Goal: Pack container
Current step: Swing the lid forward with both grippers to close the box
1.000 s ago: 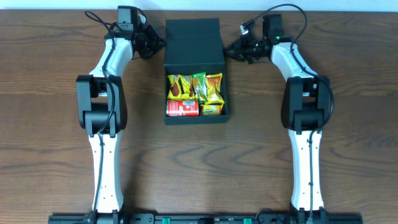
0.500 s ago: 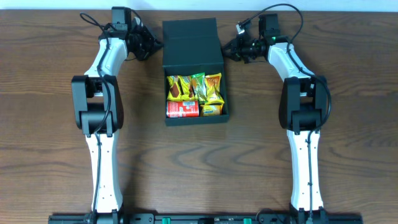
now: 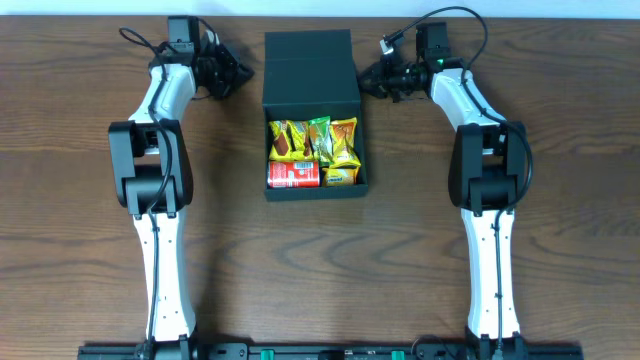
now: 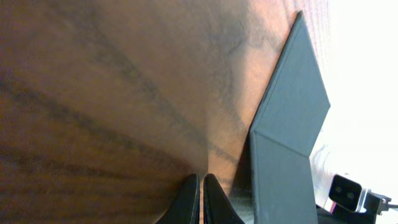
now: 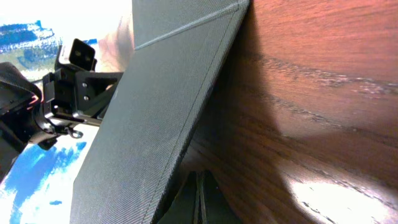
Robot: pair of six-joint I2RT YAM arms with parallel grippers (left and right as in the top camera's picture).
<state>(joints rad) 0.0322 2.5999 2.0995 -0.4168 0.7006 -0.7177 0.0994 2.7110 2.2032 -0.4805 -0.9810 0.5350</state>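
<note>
The black container (image 3: 312,108) sits at the table's back centre. Its flap lid (image 3: 310,65) stands open behind the box. The open box holds yellow snack packets (image 3: 312,142) and a red can (image 3: 293,174). My left gripper (image 3: 238,71) is shut and empty, left of the lid and a little apart from it; the lid shows in the left wrist view (image 4: 292,112) beyond the fingertips (image 4: 201,178). My right gripper (image 3: 370,79) is shut and empty, close against the lid's right side; the right wrist view shows the lid (image 5: 155,112) just beside the fingertips (image 5: 200,177).
Bare brown wood table (image 3: 320,270) lies all around the container. The two white arms (image 3: 160,200) (image 3: 490,200) run down each side toward the front edge. The table's back edge is just behind the lid.
My left gripper has drawn back leftward, away from the lid's left side. My right gripper has stayed by the lid's right side. The lid has not visibly moved.
</note>
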